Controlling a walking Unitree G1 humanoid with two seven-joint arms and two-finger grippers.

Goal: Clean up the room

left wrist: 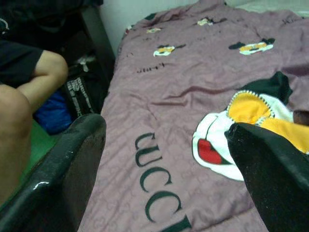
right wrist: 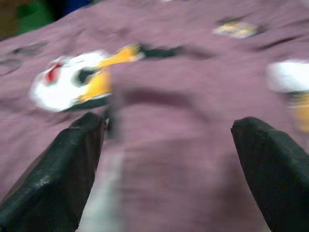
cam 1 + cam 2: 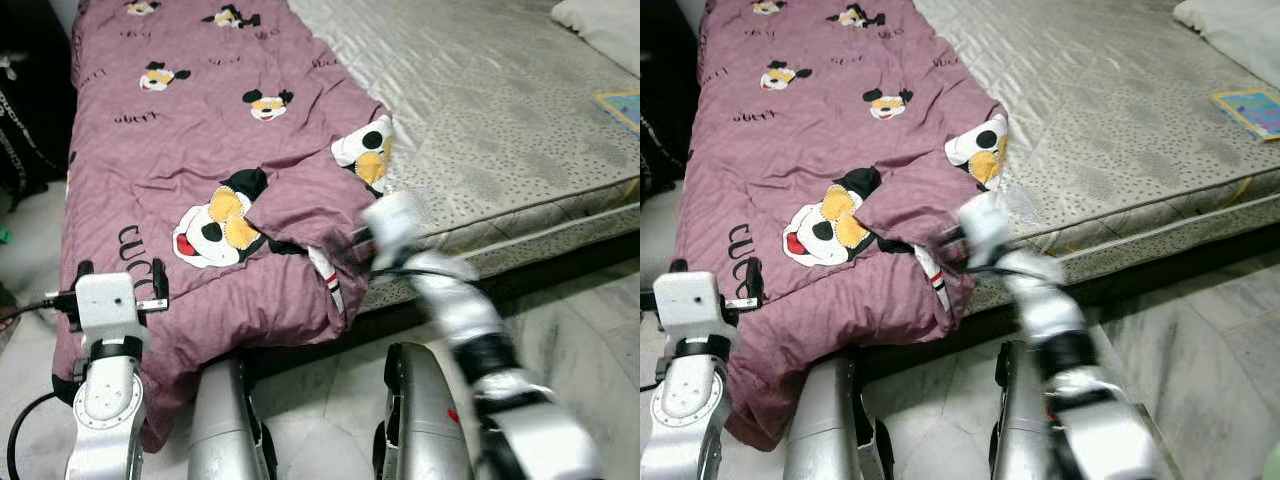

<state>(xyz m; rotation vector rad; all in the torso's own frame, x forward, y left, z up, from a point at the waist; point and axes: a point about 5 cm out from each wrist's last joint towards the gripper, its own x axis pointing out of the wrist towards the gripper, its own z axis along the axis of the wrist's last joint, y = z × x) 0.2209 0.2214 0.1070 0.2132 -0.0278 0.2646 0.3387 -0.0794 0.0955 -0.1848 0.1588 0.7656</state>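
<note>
- Spreading wide apart over the purple quilt (image 3: 200, 150), holding nothing: the right gripper (image 2: 169, 159), its two black fingers (image 2: 63, 169) framing blurred purple cloth in the right wrist view.
- Reaching, from the head views, toward the folded-over edge of the quilt at the mattress side, the silver right arm (image 3: 460, 310) blurring; contact with the cloth not clear enough to call.
- Standing open just as wide, gripping nothing: the left gripper (image 1: 164, 169), hovering near the quilt's near corner, beside the black lettering (image 1: 154, 188) printed on the cloth.
- Showing as a silver left arm (image 3: 105, 340) at the near left of the bed in the left eye view.
- Lying lengthwise along the left side of the bed, long axis running away from the robot, near end drooping over the mattress edge toward the floor: one purple quilt.
- Folding back on itself at the right edge, exposing a cartoon mouse face (image 3: 215, 230) partly tucked under the flap.
- Lying bare to the right of the quilt: one grey quilted mattress (image 3: 480, 110).
- Resting at the far right: one white pillow (image 3: 605, 25) and one blue-and-yellow flat item (image 3: 622, 105), too small to identify.
- Bending beside the bed in the left wrist view: a person's two bare knees.
- Spreading below: pale marble floor (image 3: 590, 330).
</note>
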